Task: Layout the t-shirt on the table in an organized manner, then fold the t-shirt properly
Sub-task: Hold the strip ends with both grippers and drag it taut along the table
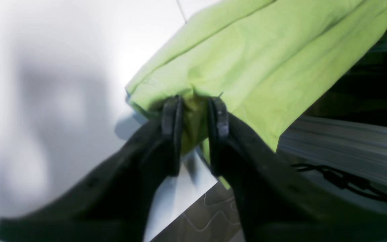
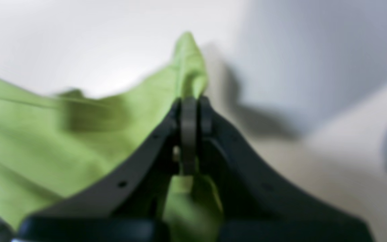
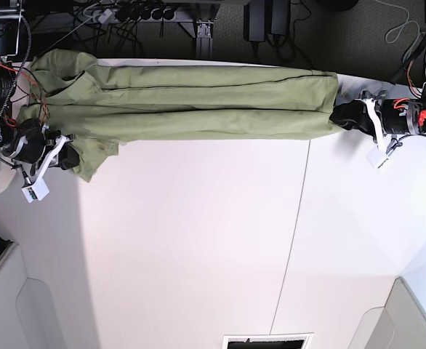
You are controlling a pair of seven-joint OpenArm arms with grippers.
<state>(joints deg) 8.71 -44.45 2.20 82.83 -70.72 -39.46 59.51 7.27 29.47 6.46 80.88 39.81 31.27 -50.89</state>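
The right claw pinches, and the left claw (image 1: 195, 112) opens around, the soft, limp t-shirt (image 3: 198, 102), best held at its edges, stretched over the worktop (image 3: 198, 240).

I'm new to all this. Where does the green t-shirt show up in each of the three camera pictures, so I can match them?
Left wrist: the t-shirt fills the upper middle and right, bunched between the left gripper.
Right wrist: it covers the lower left, with a tip pinched in the right gripper.
Base: it stretches across the top, between both arms.
Shared landmark: the white table.
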